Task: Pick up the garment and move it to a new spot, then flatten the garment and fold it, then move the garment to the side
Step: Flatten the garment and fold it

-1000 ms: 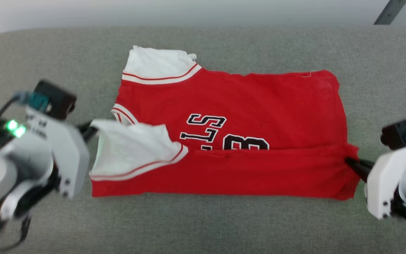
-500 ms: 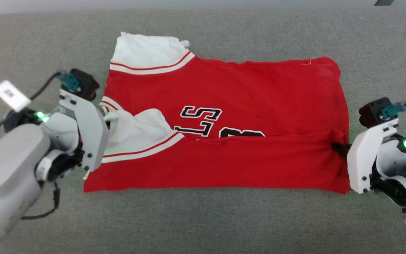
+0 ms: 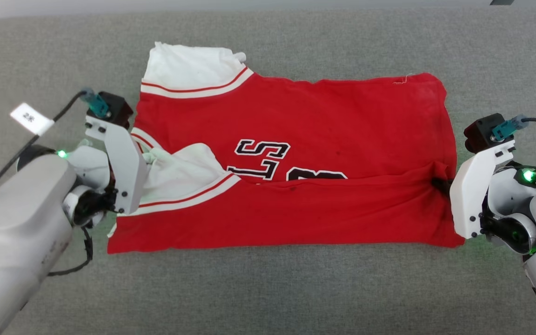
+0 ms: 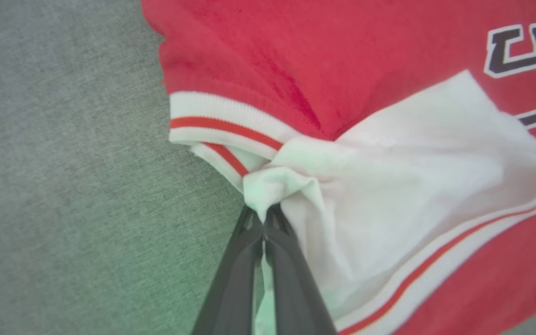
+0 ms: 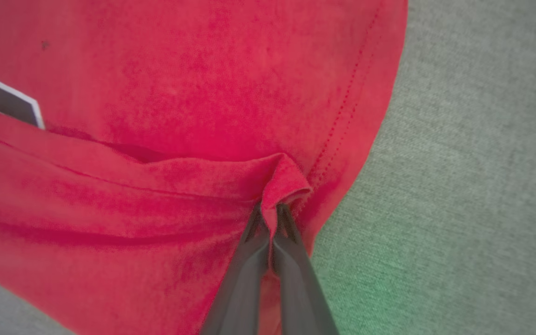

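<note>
Garment (image 3: 319, 111) clamped by left pincer (image 4: 263, 218) and right pincer (image 5: 270, 209).

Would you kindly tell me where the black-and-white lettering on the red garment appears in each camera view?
Head view: lettering mid-picture, on the garment.
Left wrist view: upper right corner.
Right wrist view: left edge, just above the fold.
Shared landmark: the red folded flap covering the lettering's lower part.
</note>
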Robot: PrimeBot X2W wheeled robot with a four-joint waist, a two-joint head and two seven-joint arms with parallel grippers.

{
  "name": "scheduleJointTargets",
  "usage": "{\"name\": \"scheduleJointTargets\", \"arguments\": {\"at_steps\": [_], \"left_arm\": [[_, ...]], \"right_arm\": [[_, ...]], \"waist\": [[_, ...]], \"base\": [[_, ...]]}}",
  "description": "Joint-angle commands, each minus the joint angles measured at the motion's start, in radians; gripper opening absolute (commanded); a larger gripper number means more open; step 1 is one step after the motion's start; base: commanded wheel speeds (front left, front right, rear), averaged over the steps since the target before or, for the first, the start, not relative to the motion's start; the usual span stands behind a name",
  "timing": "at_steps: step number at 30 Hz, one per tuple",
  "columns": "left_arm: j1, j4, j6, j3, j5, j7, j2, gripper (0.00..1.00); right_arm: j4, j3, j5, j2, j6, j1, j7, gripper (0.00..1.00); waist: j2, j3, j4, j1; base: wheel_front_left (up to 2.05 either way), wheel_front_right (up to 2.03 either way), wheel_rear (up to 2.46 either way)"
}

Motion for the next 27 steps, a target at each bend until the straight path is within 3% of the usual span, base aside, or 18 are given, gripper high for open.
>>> {"name": "scheduleJointTargets", "arguments": {"at_steps": [1, 2, 3, 4, 5, 7, 12, 19, 27], "left_arm": [[-0.005, 0.016, -0.006, -0.003, 0.001, -0.007, -0.003, 0.25], [-0.011, 0.019, -0.01, 0.0, 0.003, -0.013, -0.004, 0.43], [-0.012, 0.025, -0.009, 0.006, -0.007, -0.013, -0.008, 0.61], [-0.013, 0.028, -0.009, 0.009, -0.012, -0.009, -0.01, 0.93], [-0.018, 0.025, -0.012, 0.012, -0.013, -0.015, -0.01, 1.0], [-0.021, 0.024, -0.009, 0.018, -0.016, -0.021, -0.002, 1.0], [-0.012, 0.003, -0.002, 0.022, -0.02, -0.019, 0.015, 1.0], [0.037, -0.092, 0.046, 0.027, -0.058, 0.021, 0.047, 1.0], [0.141, -0.246, 0.145, 0.019, -0.127, 0.115, 0.102, 1.0]], "right_arm": [[0.013, 0.013, 0.005, 0.002, -0.002, -0.001, -0.005, 0.0], [0.012, 0.013, 0.006, -0.002, -0.002, -0.005, -0.013, 0.0], [0.009, 0.015, 0.006, -0.008, -0.002, -0.007, -0.021, 0.22], [0.007, 0.017, 0.008, -0.014, -0.002, -0.006, -0.024, 0.49], [0.004, 0.016, 0.012, -0.02, -0.002, -0.003, -0.031, 0.73], [-0.006, 0.01, 0.019, -0.028, -0.002, 0.006, -0.039, 1.0], [-0.039, -0.006, 0.024, -0.044, -0.002, 0.027, -0.061, 1.0], [-0.128, -0.086, -0.02, -0.055, -0.002, 0.106, -0.148, 1.0], [-0.238, -0.242, -0.137, 0.016, -0.002, 0.269, -0.323, 1.0]], "waist": [[0.0, -0.007, 0.002, 0.0], [0.0, -0.012, 0.004, 0.0], [0.0, -0.018, 0.006, 0.0], [0.0, -0.024, 0.009, 0.0], [0.0, -0.031, 0.013, 0.0], [0.0, -0.044, 0.017, 0.0], [0.0, -0.072, 0.028, 0.0], [0.0, -0.121, 0.037, 0.0], [0.0, -0.171, 0.02, 0.0]], "base": [[0.0, 0.0, 0.0], [0.0, 0.0, 0.0], [0.0, 0.0, 0.0], [0.0, 0.0, 0.0], [0.0, 0.0, 0.0], [0.0, 0.0, 0.0], [0.0, 0.0, 0.0], [0.0, 0.0, 0.0], [0.0, 0.0, 0.0]]}}
